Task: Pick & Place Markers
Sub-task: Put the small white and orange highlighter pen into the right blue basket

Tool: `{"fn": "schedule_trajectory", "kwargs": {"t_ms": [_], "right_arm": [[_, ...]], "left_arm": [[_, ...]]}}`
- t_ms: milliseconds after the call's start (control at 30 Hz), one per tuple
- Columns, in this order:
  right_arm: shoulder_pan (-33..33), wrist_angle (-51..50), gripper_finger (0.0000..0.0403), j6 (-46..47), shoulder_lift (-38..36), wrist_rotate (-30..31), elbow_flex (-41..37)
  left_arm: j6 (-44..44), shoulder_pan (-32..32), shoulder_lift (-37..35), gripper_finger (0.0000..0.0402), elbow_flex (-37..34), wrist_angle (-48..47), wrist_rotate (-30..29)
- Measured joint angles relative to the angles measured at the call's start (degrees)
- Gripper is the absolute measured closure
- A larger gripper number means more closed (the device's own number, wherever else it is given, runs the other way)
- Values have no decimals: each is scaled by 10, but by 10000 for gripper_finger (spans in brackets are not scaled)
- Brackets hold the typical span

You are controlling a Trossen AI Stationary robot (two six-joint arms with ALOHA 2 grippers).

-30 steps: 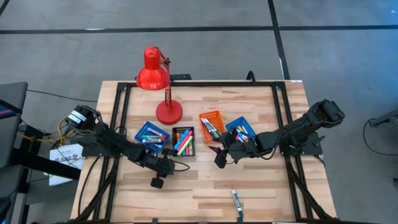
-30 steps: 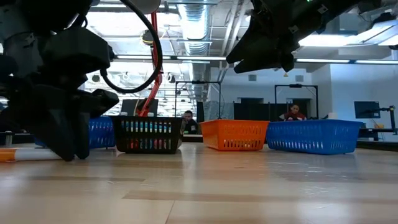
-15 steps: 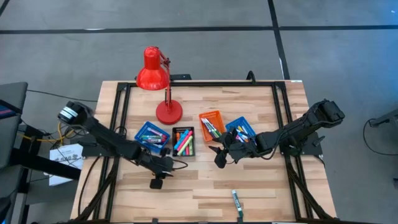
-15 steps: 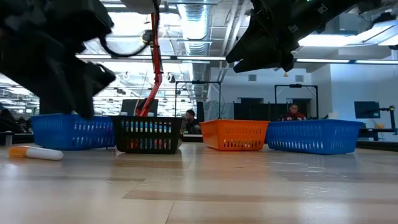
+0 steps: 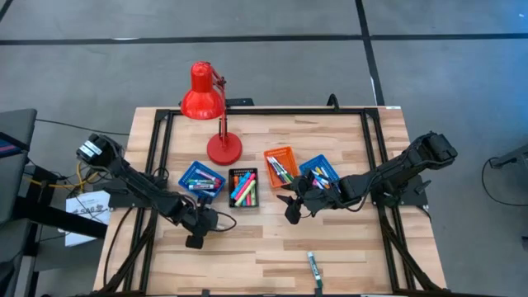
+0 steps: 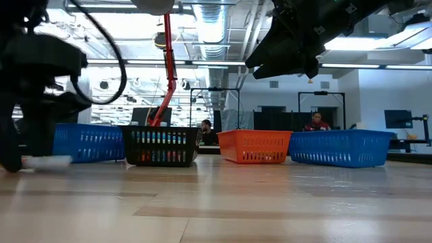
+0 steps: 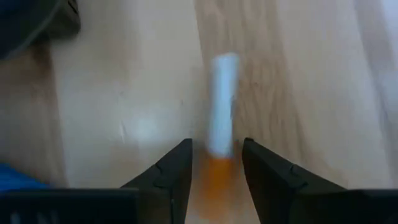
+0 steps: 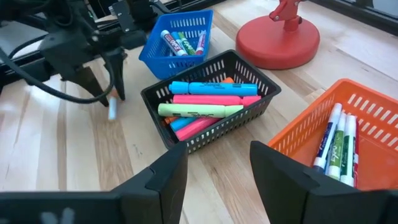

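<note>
A white-barrelled marker [image 7: 222, 102] with an orange end [image 7: 217, 177] lies flat on the wood left of the trays; it also shows in the low view [image 6: 47, 161]. My left gripper [image 7: 214, 168] is open and points down over it near the table's near-left part [image 5: 195, 238], one finger on each side of the orange end. My right gripper [image 8: 217, 180] is open and hovers above the table just near of the orange tray [image 5: 281, 165], touching nothing. Other markers lie in the black tray [image 8: 211, 99], the two blue trays [image 8: 180, 40] [image 5: 320, 173] and the orange tray. My left gripper comes at the marker from above, fingers [image 7: 177, 171] across it at its orange end. The marker lies flat on the table. Whether the fingers touch it I cannot tell.
A red desk lamp stands on its round base [image 5: 223, 148] behind the trays. A single green marker [image 5: 314, 268] lies near the table's near edge. A black frame [image 5: 264, 110] runs around the tabletop. Bare wood spans the table's near half.
My left gripper rose from the table, moved toward the table's left edge and came down over the orange-ended marker, which earlier lay beside it.
</note>
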Motion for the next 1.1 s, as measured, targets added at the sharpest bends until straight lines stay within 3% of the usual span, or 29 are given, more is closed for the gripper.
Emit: {"fn": "schedule_trajectory", "kwargs": {"t_ms": [200,367,500,733,867,1100], "right_arm": [[-1,10,239,0,0,0,0],[-1,41,242,-1,5,-20,0],[2,143,247,-78,54,-78,0],[5,367,250,-236,205,-135,25],[-1,346,251,-241,266,-154,79],[-10,274,266,-245,327,-172,157]], "left_arm": [[2,12,4,271,-14,30,-7],[-7,11,4,320,-16,42,-12],[-7,11,6,370,-18,79,-21],[34,11,6,360,-18,238,-64],[76,13,6,362,-18,291,-105],[82,16,6,359,-18,301,-143]]}}
